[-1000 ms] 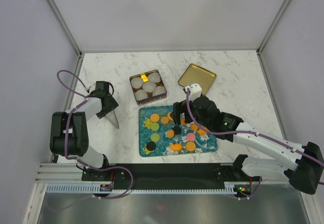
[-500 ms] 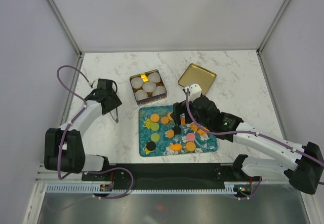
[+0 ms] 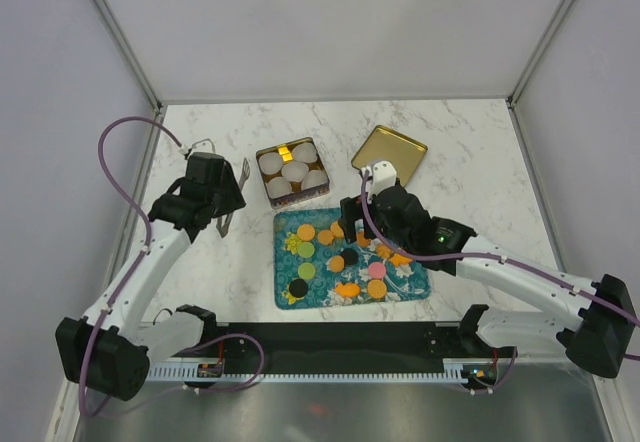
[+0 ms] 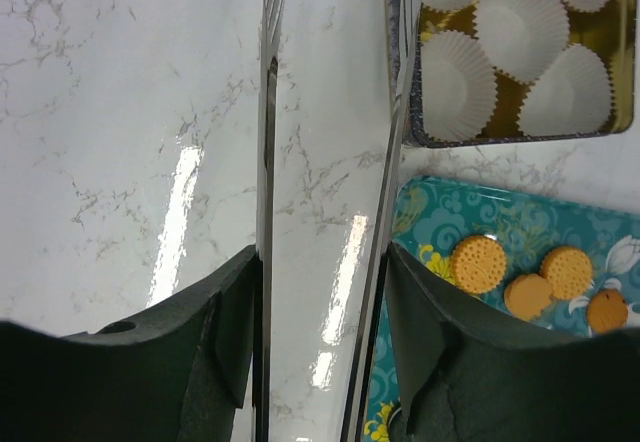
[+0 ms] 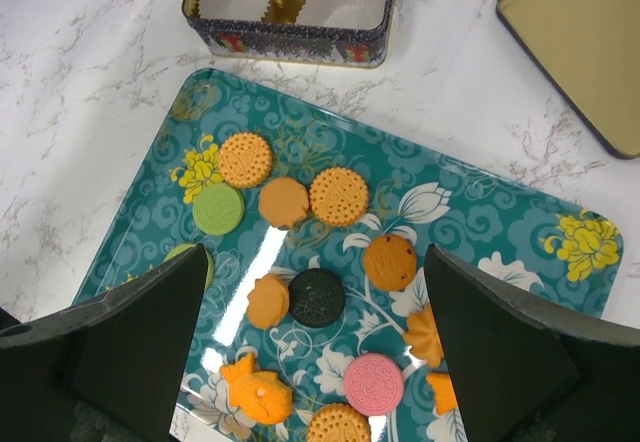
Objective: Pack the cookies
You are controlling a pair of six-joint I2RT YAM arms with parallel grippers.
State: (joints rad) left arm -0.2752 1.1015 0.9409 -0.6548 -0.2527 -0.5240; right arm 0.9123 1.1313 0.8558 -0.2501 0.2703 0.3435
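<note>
Several cookies [image 3: 306, 232], mostly orange with green, pink and black ones, lie on a teal flowered tray [image 3: 281, 224]. My right gripper [image 3: 362, 234] hovers open and empty over them; in the right wrist view [image 5: 315, 262] a black cookie [image 5: 316, 297] lies between the fingers, with a pink one [image 5: 373, 383] and a green one [image 5: 218, 208] nearby. My left gripper [image 3: 228, 205] is shut on metal tongs [image 3: 243, 169], left of the tray. In the left wrist view [image 4: 322, 262] the tong blades [image 4: 268, 162] reach toward the tin [image 4: 410, 132].
A square tin [image 3: 284, 151] holding white fluted paper cups [image 3: 295, 172] stands behind the tray. Its gold lid [image 3: 389, 152] lies upside down at the back right. White walls close in the marble table on three sides.
My left arm has swung up and to the right with the tongs; their tips now point away toward the tin. My right gripper has hardly moved.
</note>
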